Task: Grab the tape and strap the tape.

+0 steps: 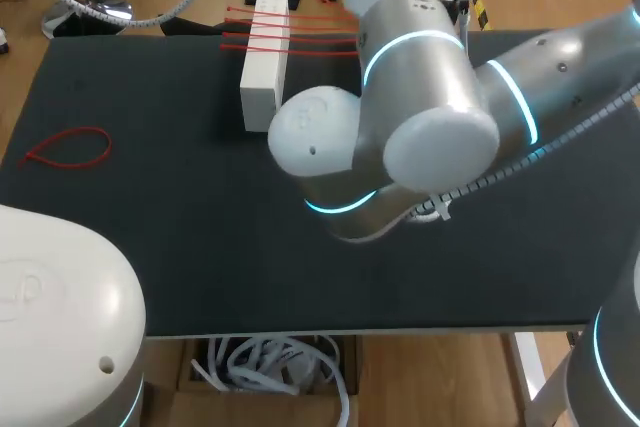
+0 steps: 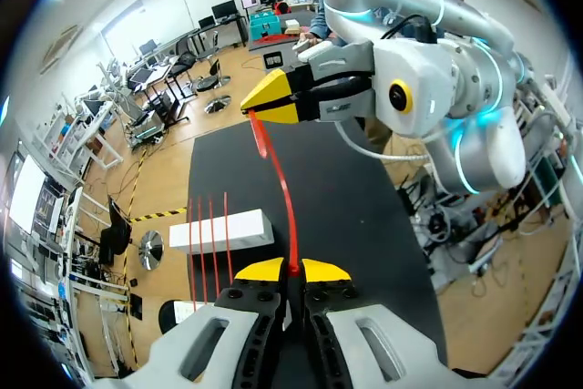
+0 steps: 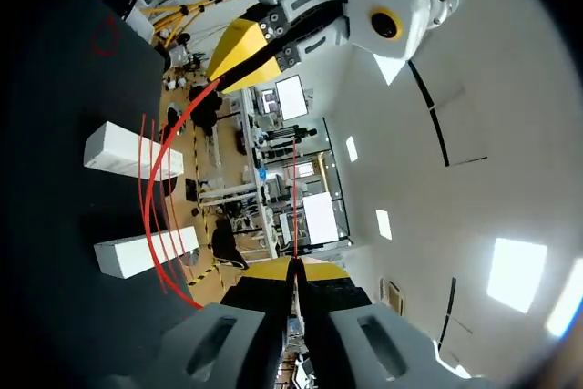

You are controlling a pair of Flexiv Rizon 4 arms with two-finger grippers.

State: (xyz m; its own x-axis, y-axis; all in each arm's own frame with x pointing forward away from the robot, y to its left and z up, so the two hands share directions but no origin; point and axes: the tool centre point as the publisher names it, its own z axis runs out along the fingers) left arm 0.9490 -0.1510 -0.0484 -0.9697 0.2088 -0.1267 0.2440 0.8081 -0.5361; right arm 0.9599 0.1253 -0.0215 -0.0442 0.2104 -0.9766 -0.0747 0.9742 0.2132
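**Over the black mat, both ends of one red tape pinched**

Head view: our right arm fills the middle and both grippers and the held tape are at or past the top edge, so finger state can't be read from here. A white block sits toward the far side of the mat with spare red tapes laid across it. A looped red tape lies well apart, near the mat's left edge.

Left wrist view: our left gripper has its tips narrow, clamped on one end of the red tape. The strip rises ahead, slightly bowed, to our right gripper, whose tips bite the other end. The tape hangs in the air above the mat.

Right wrist view: right gripper tips are nearly together with a thin red line coming out between them. The left gripper ahead holds a red strip that curves away. We can't trace the whole run.

Handling, our guess: thin, light, springy plastic and probably slick. It will bow rather than hold a shape. Best held close to each end with a firm pinch, so the tip stays steerable for threading.
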